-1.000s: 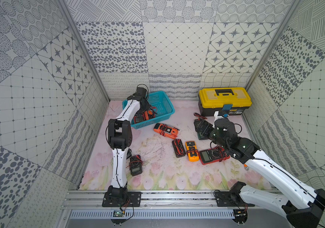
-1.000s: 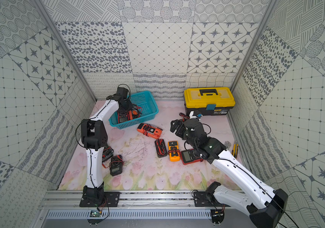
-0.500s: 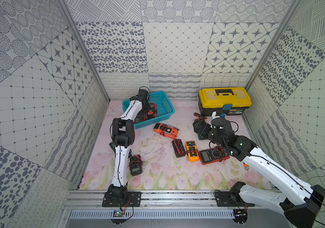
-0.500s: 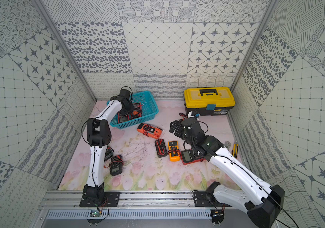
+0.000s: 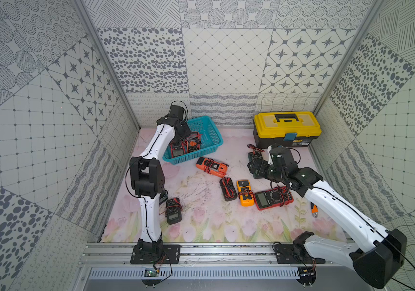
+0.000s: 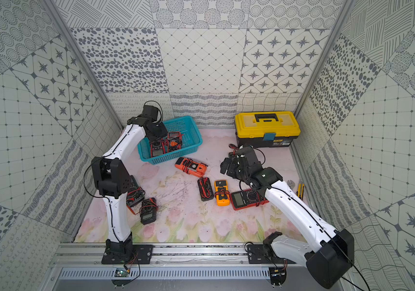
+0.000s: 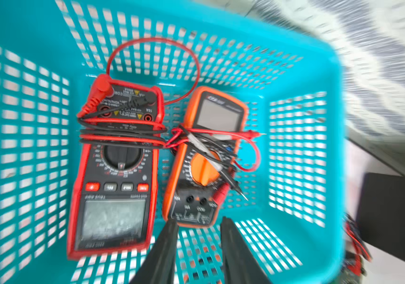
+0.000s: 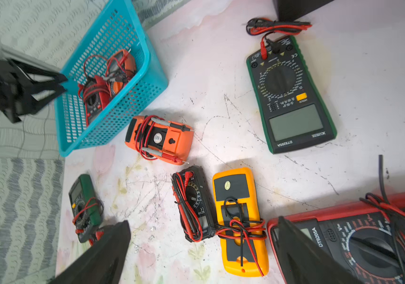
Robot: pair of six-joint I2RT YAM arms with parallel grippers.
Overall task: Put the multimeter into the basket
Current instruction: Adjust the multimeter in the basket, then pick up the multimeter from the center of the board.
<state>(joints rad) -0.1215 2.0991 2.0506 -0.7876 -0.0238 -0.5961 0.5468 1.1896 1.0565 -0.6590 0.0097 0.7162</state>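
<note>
I've the red multimeter (image 7: 115, 169) and orange multimeter (image 7: 204, 157) in the basket (image 7: 335, 147); more await on the bench (image 5: 201, 221); left fingers (image 7: 164, 246), right fingers (image 8: 103, 253) released.

L wrist view motion-blurred at basket (image 7: 335, 159) rim; red DT9205A multimeter (image 8: 373, 236) cut off by R wrist view's edge.

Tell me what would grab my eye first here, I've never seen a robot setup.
Probably the turquoise basket at the back left: a red multimeter and an orange multimeter lie side by side inside, with the left gripper open over it. Then the yellow-lidded toolbox at the back right, and more meters strewn across the flowered mat, a yellow multimeter among them.
</note>
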